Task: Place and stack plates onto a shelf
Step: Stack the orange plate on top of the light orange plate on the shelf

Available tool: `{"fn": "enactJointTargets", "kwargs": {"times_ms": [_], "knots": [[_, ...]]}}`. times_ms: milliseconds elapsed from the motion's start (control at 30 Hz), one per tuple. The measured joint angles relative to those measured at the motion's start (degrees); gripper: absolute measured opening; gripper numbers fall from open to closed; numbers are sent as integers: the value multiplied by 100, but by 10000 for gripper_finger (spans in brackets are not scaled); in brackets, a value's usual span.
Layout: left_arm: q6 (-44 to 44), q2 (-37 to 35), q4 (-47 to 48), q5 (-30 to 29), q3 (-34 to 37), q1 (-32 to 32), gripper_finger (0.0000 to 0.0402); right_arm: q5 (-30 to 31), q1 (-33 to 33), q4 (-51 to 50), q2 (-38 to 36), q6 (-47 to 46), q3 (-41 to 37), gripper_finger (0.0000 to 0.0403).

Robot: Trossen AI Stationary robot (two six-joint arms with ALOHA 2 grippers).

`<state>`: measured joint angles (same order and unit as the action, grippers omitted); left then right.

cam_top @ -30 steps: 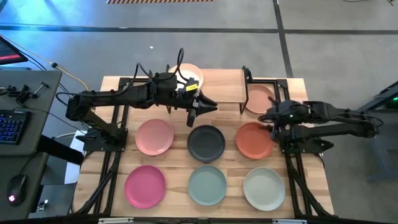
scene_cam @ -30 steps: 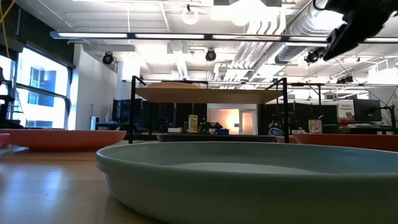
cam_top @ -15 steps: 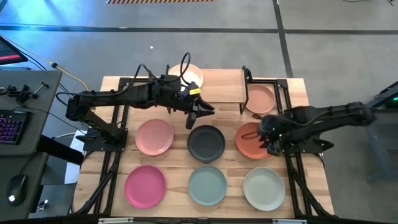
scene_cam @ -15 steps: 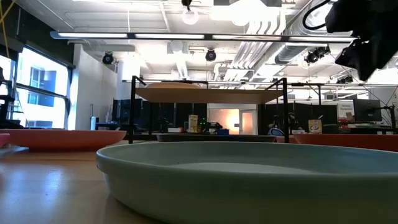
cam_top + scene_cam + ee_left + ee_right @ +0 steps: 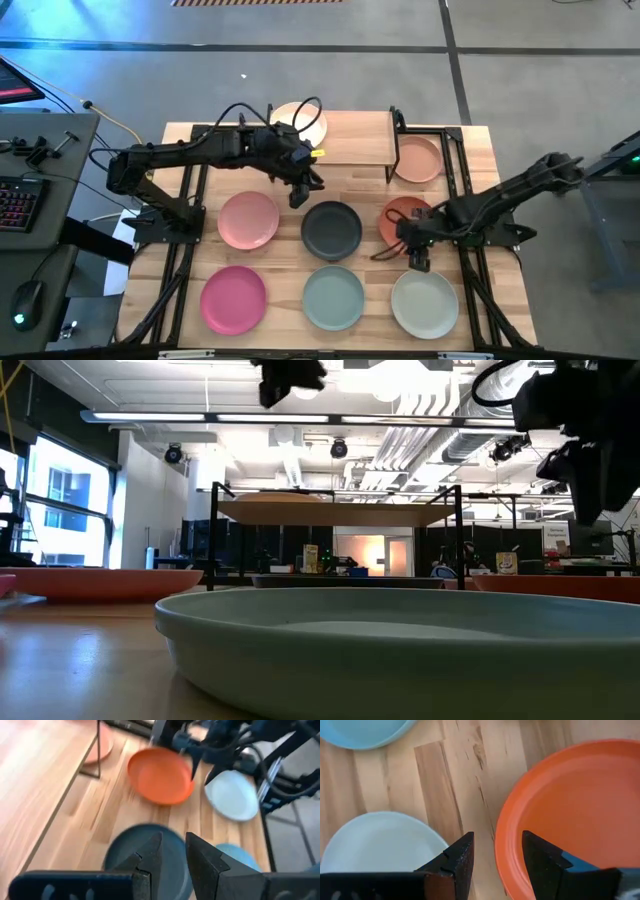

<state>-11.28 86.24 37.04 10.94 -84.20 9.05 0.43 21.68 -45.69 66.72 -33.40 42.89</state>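
My right gripper (image 5: 416,258) is open and hovers over the near rim of the terracotta plate (image 5: 403,220). In its wrist view one finger (image 5: 457,860) stands over the wood and the other over the plate's rim (image 5: 501,845). My left gripper (image 5: 300,194) is narrowly open above the far-left edge of the charcoal plate (image 5: 333,230). An off-white plate (image 5: 302,120) lies on the left part of the shelf (image 5: 350,138). A peach plate (image 5: 418,160) lies on the table by the shelf's right legs.
Pink (image 5: 248,220), magenta (image 5: 233,298), pale teal (image 5: 333,297) and off-white (image 5: 424,303) plates lie flat on the table. Black arm frames run along both sides. The right half of the shelf board is bare. Bare wood shows between the plates.
My right gripper has travelled from the terracotta plate's far side over it toward the table's near edge and has come down. My left gripper has drawn back toward the left and near, from beside the shelf to the charcoal plate's far-left edge. No plate has moved.
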Motion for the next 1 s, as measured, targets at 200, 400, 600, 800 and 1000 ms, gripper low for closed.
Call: {"fn": "enactJointTargets", "kwargs": {"times_ms": [200, 400, 600, 800, 1000], "knots": [[209, 0, 390, -9, 0, -1, 74, 397, 249, 328, 754, -394, 0, 146], [395, 0, 573, -11, 0, -1, 74, 493, 281, 443, 1409, -670, 0, 146], [404, 0, 614, -13, 0, -1, 74, 558, 281, 499, 1849, -982, 0, 147], [404, 0, 622, -15, 0, -1, 74, 602, 281, 605, 2062, -1321, 0, 135], [404, 0, 620, -17, 0, -1, 74, 601, 283, 622, 2067, -1604, 20, 67]]}}
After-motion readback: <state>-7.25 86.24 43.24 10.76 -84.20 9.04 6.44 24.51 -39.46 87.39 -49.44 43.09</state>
